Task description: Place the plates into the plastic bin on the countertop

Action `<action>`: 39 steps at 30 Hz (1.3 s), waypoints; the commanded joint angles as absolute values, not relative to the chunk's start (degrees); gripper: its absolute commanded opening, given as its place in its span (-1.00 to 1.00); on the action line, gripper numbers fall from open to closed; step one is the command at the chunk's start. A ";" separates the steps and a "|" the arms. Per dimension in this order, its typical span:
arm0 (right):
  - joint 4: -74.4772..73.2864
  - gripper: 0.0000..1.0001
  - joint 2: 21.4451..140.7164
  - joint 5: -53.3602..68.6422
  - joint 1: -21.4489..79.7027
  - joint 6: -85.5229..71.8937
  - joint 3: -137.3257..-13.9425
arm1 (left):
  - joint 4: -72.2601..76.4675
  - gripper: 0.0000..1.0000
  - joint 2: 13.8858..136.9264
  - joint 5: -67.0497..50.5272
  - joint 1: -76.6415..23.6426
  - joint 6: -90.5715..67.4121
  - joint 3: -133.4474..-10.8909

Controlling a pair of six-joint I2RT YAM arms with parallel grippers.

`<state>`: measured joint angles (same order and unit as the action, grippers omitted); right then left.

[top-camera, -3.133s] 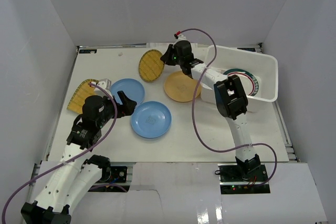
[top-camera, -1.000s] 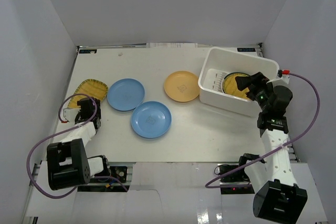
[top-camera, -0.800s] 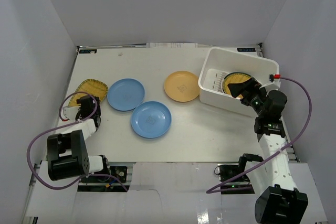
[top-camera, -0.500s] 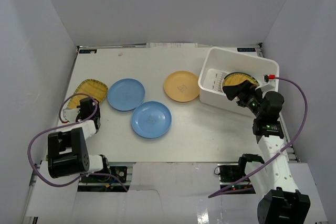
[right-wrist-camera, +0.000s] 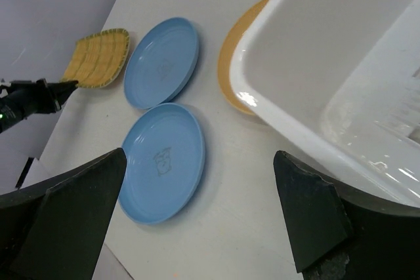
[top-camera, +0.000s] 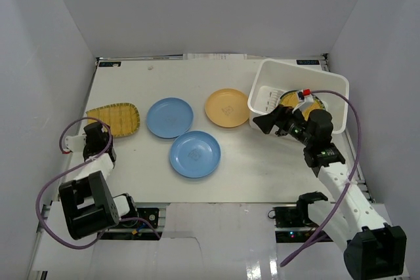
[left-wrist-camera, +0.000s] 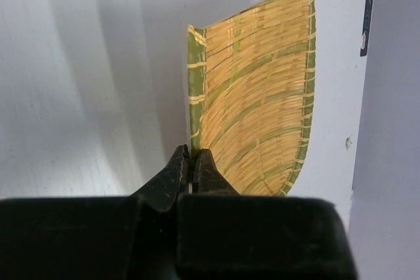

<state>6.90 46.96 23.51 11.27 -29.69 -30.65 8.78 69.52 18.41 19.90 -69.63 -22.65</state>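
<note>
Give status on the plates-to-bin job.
Done: at least one round striped plate is in the bin; others may be hidden under it. In hand: left hand is shut on the edge of the fan-shaped plate; right hand is open and empty. Left: two blue plates and the orange plate on the table.

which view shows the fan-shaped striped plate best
Left wrist: the fan-shaped plate is large in the frame, stripes clear, left end effector pinching its rim. Top external shows it whole but small; right wrist, small and distant.
</note>
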 commanded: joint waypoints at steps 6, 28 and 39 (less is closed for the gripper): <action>6.59 0.91 55.10 25.32 25.56 -24.43 -40.16 | 3.96 -1.00 58.46 10.47 22.59 -62.67 -32.51; 0.09 0.80 81.21 22.50 36.04 -21.71 -66.53 | 8.44 -1.00 44.82 -46.83 11.70 -59.51 -31.46; 3.60 0.20 85.86 28.64 35.95 -27.16 -67.93 | 8.17 -1.00 51.15 -57.57 9.05 -54.05 -35.15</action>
